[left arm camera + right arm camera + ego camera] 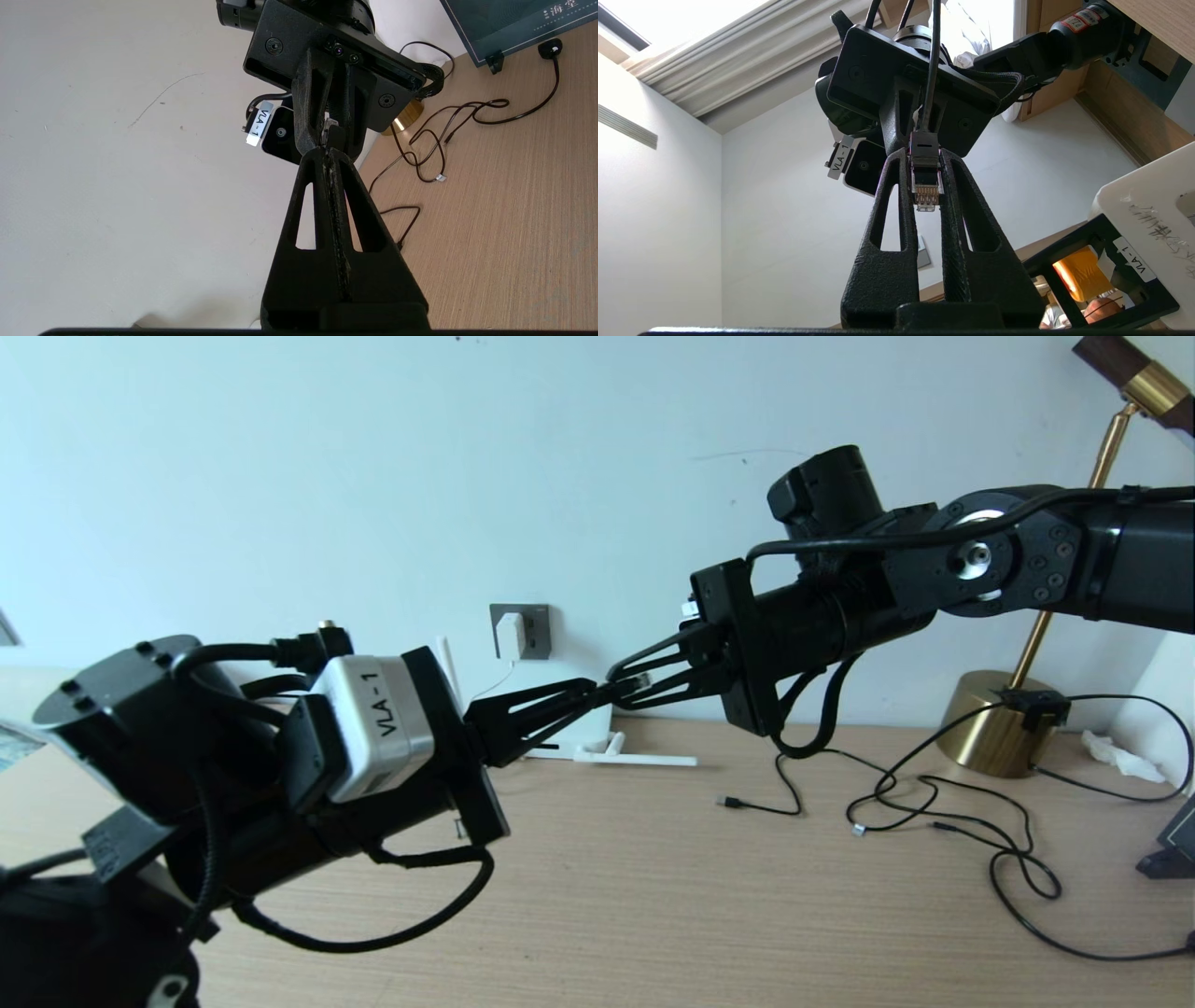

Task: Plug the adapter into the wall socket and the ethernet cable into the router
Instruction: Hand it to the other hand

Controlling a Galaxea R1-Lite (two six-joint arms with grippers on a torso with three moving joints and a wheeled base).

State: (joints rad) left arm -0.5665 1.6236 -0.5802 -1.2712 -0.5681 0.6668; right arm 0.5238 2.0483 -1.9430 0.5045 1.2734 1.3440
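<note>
The ethernet cable's clear plug (639, 681) hangs in the air between both grippers, above the desk. My right gripper (624, 687) is shut on the plug (925, 189), whose gold contacts point back along its fingers. My left gripper (590, 693) meets it tip to tip, jaws pressed together at the plug's black boot (335, 135). The black cable (932, 70) runs back over the left gripper's front plate. The white adapter (510, 635) sits plugged into the grey wall socket (535, 633). The white router (596, 733) stands below the grippers, mostly hidden, one antenna (644, 759) lying on the desk.
Thin black cables (934, 803) with small metal ends loop over the wooden desk (653, 896) on the right. A brass lamp base (990, 723) stands at the back right, with crumpled white paper (1120, 756) beside it. A dark framed sign (514, 23) stands further right.
</note>
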